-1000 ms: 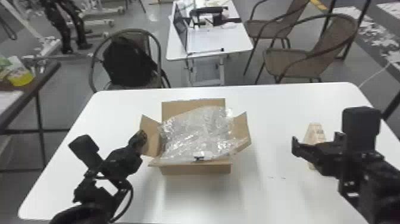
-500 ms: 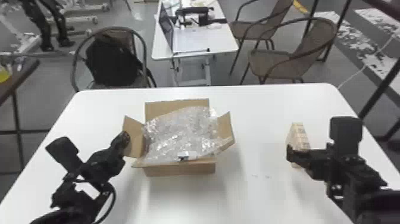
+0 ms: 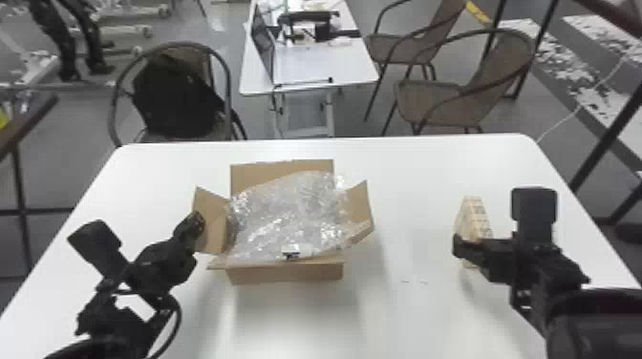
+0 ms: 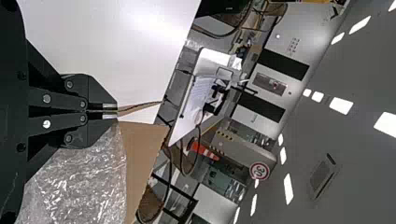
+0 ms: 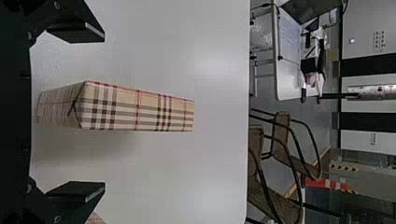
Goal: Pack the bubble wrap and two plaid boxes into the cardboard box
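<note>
Two grippers were out over the white table [image 3: 411, 324], one at each side of the work. The cardboard box [image 3: 285, 274] sat between them, a bit toward the robot's left, with its flaps spread open. Bubble wrap [image 3: 291, 215] was bunched up in it, puffing over the rim and leaning onto the right flap [image 3: 359, 210]. A small white and dark bit [image 3: 290, 251] lay on the wrap by the near edge.

The left gripper [image 3: 195, 220] was over at the left flap [image 3: 212, 224]. In its own wrist view, the left gripper [image 4: 116, 111] had its jaws pretty much closed, just a thin edge of that cardboard pinched between the tips.

The right gripper [image 3: 458, 246] was over on the robot's right, near a plaid box [image 3: 473, 219] resting on the table, well apart from the cardboard. Going by its wrist view, the right gripper [image 5: 103, 112] had its jaws spread wide and nothing in them; the plaid box lined up with the gap, with room on both sides. Some pinkish plaid [image 5: 95, 218] peeked out next to one finger too, but I couldn't tell you how much of it there was.

Behind the table were a chair with a black bag [image 3: 176, 98] on it, a couple more brown chairs [image 3: 430, 102], and a smaller white table [image 3: 329, 64] with a laptop [image 3: 262, 40].
</note>
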`<control>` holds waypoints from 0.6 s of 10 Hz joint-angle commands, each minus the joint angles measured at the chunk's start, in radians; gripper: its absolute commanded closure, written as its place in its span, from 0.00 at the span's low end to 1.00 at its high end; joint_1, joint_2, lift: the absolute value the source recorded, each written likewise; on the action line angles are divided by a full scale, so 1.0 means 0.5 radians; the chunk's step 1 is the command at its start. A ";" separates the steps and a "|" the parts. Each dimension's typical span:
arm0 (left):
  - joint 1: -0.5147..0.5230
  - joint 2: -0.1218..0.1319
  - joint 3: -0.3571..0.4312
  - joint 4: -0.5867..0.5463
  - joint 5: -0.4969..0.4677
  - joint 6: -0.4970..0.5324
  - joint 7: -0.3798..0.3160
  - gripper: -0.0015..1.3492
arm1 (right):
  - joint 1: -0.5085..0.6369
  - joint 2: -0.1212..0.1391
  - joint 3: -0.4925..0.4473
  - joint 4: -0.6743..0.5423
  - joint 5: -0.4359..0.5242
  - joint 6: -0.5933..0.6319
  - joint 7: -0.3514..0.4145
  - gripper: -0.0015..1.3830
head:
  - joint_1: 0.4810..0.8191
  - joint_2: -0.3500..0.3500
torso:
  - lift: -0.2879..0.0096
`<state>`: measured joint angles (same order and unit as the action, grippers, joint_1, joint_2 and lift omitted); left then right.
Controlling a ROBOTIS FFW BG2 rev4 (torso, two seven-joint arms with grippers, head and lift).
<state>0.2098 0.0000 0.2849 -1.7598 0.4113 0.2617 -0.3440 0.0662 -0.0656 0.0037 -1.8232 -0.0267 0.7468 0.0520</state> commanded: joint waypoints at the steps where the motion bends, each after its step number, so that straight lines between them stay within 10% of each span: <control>1: 0.001 -0.005 -0.002 0.001 0.003 0.001 0.001 0.89 | -0.065 0.002 -0.001 0.112 -0.014 -0.033 -0.003 0.29 | 0.63 0.59 | 0.68; 3: 0.001 -0.005 -0.005 0.001 0.003 0.001 0.001 0.89 | -0.105 0.002 0.002 0.176 -0.014 -0.033 -0.003 0.65 | 0.63 0.59 | 0.68; 6: 0.004 -0.005 -0.002 0.001 0.003 -0.002 -0.002 0.89 | -0.102 0.012 0.011 0.180 -0.014 -0.027 -0.003 0.79 | 0.63 0.59 | 0.68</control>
<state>0.2116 0.0000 0.2837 -1.7595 0.4126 0.2605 -0.3440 0.0154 -0.0612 0.0066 -1.7340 -0.0358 0.7322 0.0497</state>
